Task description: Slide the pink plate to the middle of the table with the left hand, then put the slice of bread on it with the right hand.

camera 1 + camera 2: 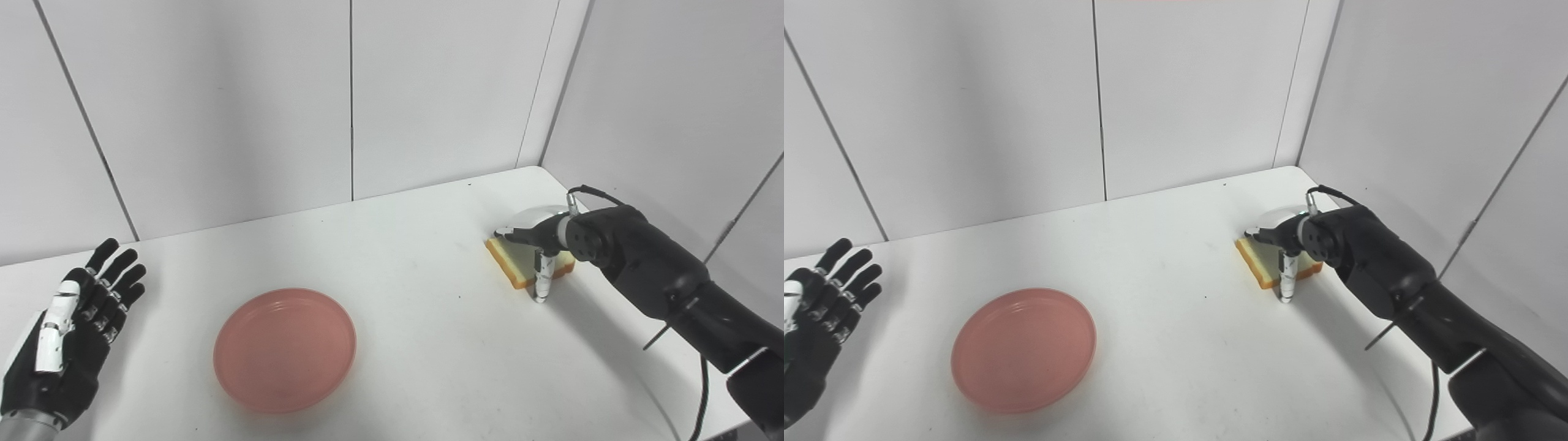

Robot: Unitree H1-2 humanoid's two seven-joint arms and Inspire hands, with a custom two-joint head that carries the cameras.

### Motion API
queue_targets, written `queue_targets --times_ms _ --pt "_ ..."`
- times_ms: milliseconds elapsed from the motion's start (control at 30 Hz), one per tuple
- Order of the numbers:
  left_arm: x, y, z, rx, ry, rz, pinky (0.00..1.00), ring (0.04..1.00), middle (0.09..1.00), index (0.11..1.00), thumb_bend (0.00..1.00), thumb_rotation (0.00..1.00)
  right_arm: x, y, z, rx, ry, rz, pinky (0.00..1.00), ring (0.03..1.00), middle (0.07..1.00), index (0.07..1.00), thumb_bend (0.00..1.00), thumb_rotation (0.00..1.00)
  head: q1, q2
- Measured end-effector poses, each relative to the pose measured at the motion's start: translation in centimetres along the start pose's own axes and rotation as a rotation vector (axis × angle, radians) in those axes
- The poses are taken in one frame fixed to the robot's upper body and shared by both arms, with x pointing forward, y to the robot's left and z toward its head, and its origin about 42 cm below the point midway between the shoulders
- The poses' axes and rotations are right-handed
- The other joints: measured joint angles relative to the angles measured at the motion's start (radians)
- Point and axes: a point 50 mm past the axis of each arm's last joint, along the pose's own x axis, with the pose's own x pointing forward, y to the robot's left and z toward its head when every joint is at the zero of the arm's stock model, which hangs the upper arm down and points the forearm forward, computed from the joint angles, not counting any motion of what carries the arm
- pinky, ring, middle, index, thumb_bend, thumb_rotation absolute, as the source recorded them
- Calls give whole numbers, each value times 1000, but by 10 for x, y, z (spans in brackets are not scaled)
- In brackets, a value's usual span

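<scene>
The pink plate [285, 349] lies empty on the white table [422, 318], left of the middle and near the front. The slice of bread [511, 264] lies flat at the right side of the table. My right hand [539, 242] is over the bread, fingers across its top and the thumb reaching down at its near edge to the table. The bread rests on the table. My left hand [73, 324] is open and empty at the far left, well apart from the plate.
White panel walls [349, 104] close the table at the back and on the right. A black cable [698, 398] hangs from the right arm near the table's front right edge.
</scene>
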Motion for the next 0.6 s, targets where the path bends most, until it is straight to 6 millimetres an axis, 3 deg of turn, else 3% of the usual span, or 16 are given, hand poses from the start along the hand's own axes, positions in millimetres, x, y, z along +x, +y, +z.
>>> queue_targets --times_ms 133,200,233,267,333,400,433,467,533,600 --pt "-1 2 1 6 0 3 980 949 949 941 418 1000 0 1 -1 -15 18 -6 628 822 911 981 1000 130 -3 2" --pt "-1 2 1 6 0 3 979 948 947 938 417 1000 1 3 -3 -16 23 -11 420 620 748 932 949 66 -2 3" --pt "-1 2 1 5 1 3 980 949 948 939 417 1000 1 3 -4 -13 26 -29 430 611 719 877 883 28 -5 5" --pt "-1 3 1 5 1 3 980 950 948 940 417 1000 2 2 -5 -10 29 -46 500 662 731 828 842 14 -5 5" --pt "-1 2 1 1 0 2 980 950 949 940 417 1000 4 2 -10 -5 36 -74 561 701 736 774 803 3 -5 5" --pt "-1 3 1 2 0 3 979 949 948 940 416 1000 6 4 -12 -20 26 -98 701 651 678 688 723 0 -6 6" --pt "-1 3 1 3 0 3 979 950 948 939 418 1000 8 5 -14 -28 21 -118 691 612 580 563 606 0 -8 6" --pt "-1 3 1 3 0 3 979 950 948 939 418 1000 10 6 -16 -34 16 -140 688 599 547 520 567 0 -8 6" --pt "-1 4 1 1 0 2 981 951 947 938 418 1000 12 8 -19 -35 1 -180 578 479 530 476 528 0 -8 6" --pt "-1 4 2 0 0 2 981 952 948 939 423 1000 13 9 -22 -21 -6 -198 523 451 524 471 520 0 -6 6"
